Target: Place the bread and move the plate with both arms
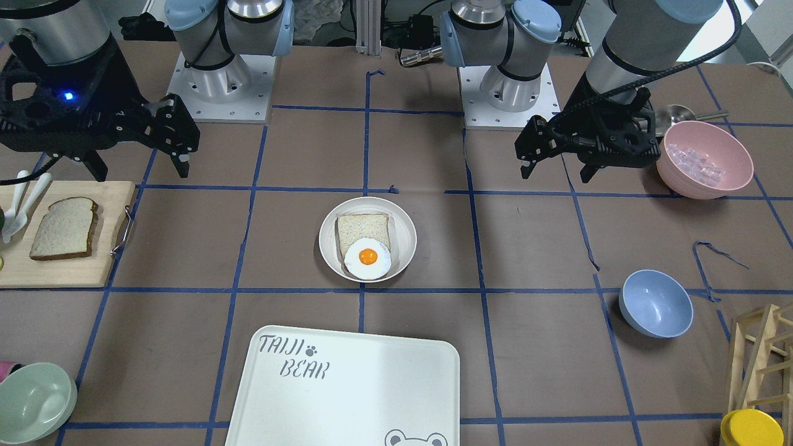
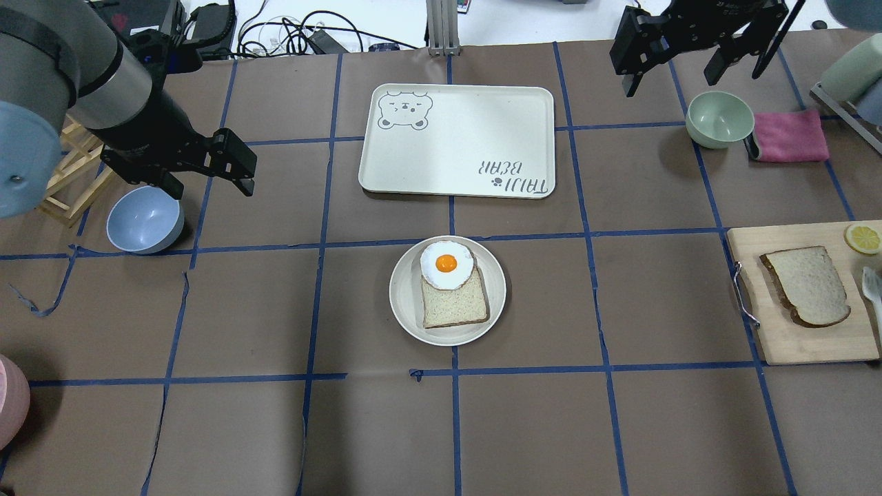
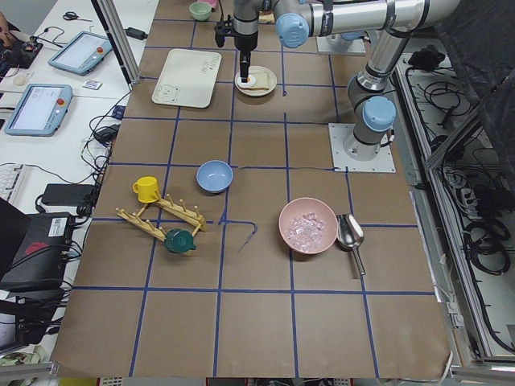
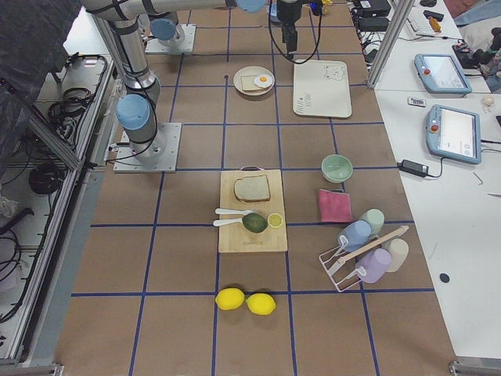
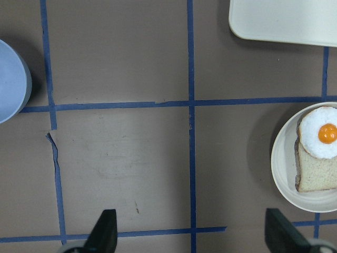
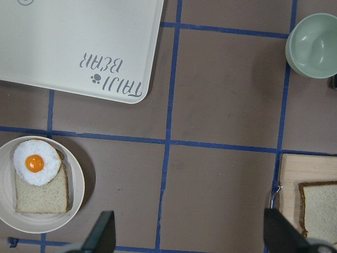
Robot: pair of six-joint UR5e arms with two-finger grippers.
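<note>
The bread (image 1: 64, 228), a loaf-shaped slice with dark crust, lies flat on a wooden board (image 1: 68, 272) at the robot's right; it also shows in the overhead view (image 2: 806, 286) and the right wrist view (image 6: 320, 208). The off-white plate (image 1: 406, 238) sits mid-table (image 2: 403, 289) and holds a squarer pale slice with a fried egg on it. My left gripper (image 2: 210, 189) hovers open and empty between the blue bowl and the plate. My right gripper (image 2: 668, 81) hovers open and empty, between the plate and the board.
The "TAIJI BEAR" tray (image 2: 458, 141) lies just beyond the plate. A blue bowl (image 2: 145, 220) is on the left, a green bowl (image 2: 719, 118) and pink cloth (image 2: 789, 136) on the right. A pink bowl (image 1: 704, 159) of ice is near the left base.
</note>
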